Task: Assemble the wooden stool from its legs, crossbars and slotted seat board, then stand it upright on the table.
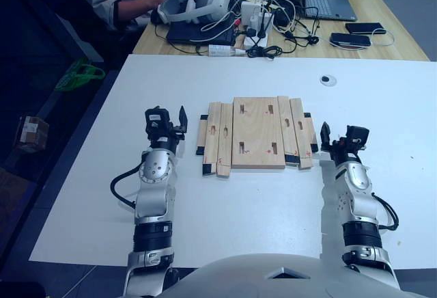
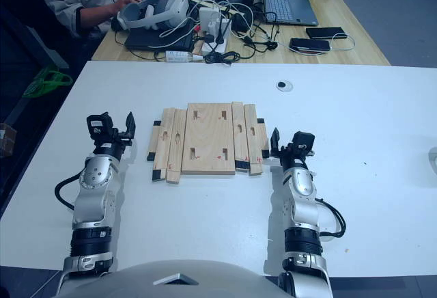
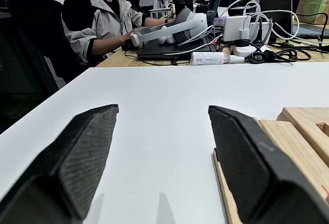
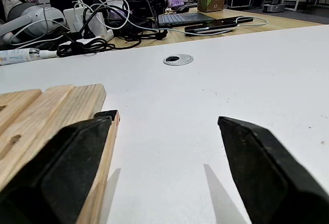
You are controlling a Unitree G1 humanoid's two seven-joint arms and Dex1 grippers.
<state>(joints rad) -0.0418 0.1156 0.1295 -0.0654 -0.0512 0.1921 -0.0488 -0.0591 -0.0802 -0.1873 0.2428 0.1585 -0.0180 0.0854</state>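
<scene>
A pale wooden slotted seat board (image 1: 258,132) lies flat near the middle of the white table (image 1: 225,223), with four small slots cut into its face. Against its left edge lie two long pale wooden slats (image 1: 219,139) side by side, with a shorter wooden slat (image 1: 202,134) outside them. Black tips show at the ends of the outer pieces. Against the board's right edge lie two more long slats (image 1: 291,132) and a short outer slat (image 1: 311,132), which is also black-tipped. Every part lies flat and the stool is not yet assembled.

The left gripper (image 1: 167,122) sits low over the table to the left of the parts. Its black padded fingers (image 3: 82,162) are spread wide with bare table between them. The finger nearer the wood is close to the shorter wooden slat but apart from it.

The right gripper (image 1: 340,139) sits to the right of the parts, its fingers (image 4: 267,183) likewise spread apart and holding nothing. Its inner finger is just beside the short outer slat, and whether the two touch cannot be told.

A small round grey grommet (image 1: 329,78) is set in the table beyond the right gripper. Behind the white table stands a second table of light wood (image 1: 399,46). It carries a white headset (image 1: 194,4), an open laptop (image 1: 328,1) and tangled black cables (image 1: 273,35)
</scene>
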